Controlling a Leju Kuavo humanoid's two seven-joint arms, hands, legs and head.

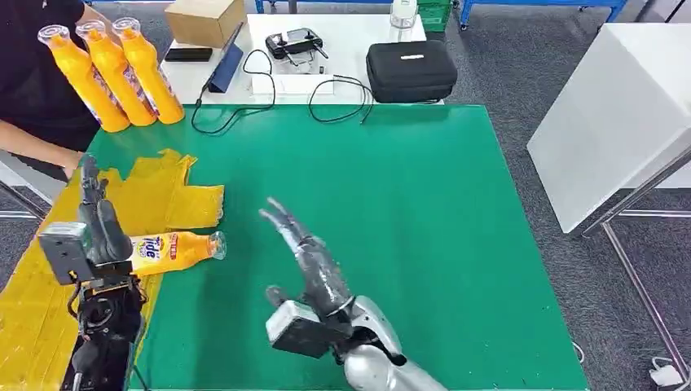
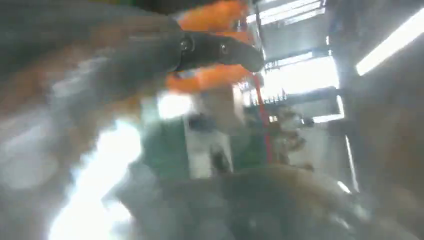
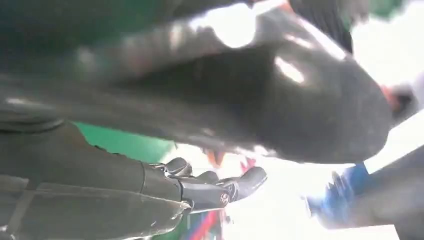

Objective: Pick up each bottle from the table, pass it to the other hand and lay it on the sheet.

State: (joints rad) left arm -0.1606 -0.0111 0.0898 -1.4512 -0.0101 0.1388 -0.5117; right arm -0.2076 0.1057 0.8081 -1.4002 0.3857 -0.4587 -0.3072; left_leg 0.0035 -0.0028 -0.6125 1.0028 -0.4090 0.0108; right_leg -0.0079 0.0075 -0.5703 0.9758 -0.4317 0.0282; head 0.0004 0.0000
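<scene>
An orange Tide bottle (image 1: 175, 251) lies on its side at the left of the green table (image 1: 424, 212), cap toward the middle, its base end at the edge of the yellow sheet (image 1: 33, 301). My left hand (image 1: 96, 213) is raised high above the table with fingers stretched straight out and nothing visibly gripped. My right hand (image 1: 303, 257) hovers over the table to the right of the bottle, fingers spread and empty. In the blurred left wrist view a dark finger (image 2: 220, 50) crosses in front of something orange. The right wrist view has my fingers (image 3: 215, 187) extended over green.
A person (image 1: 33, 90) at the far left is near three more orange bottles (image 1: 110, 73) standing together on the table corner. Behind the green table stands a white table with a cardboard box (image 1: 204, 20), black case (image 1: 410, 69), cables and a controller. A white cabinet (image 1: 619, 106) stands at the right.
</scene>
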